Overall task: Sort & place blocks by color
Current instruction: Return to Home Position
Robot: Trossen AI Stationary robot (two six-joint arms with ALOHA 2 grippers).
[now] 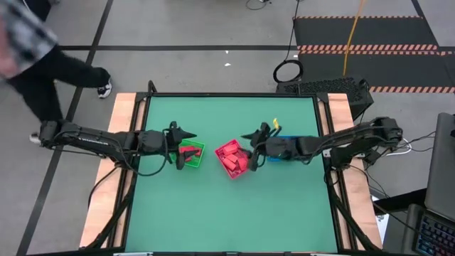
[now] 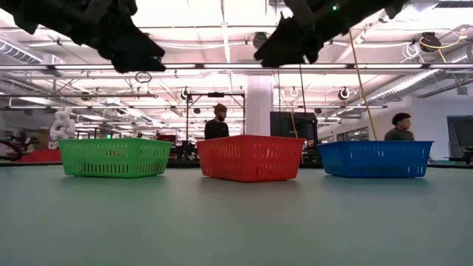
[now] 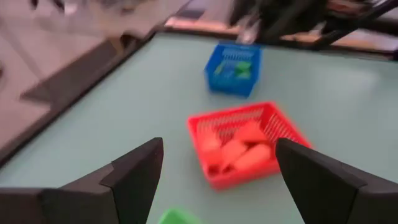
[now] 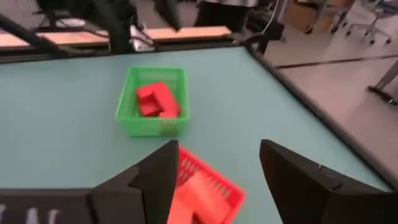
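Left tool [image 3: 219, 148] fingers apart, empty, above green basket [image 4: 151, 126]; right tool [image 4: 219, 149] likewise, above red basket [image 3: 214, 177]. Red blocks [image 4: 155, 99] in green basket, pink blocks [image 3: 239, 152] in red basket. Sorting looks done; next, right arm moves over blue basket

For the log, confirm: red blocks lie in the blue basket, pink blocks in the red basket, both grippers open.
The red blocks lie in the green basket, not the blue, as the right wrist view shows. Pink blocks are in the red basket; left gripper and right gripper are open.
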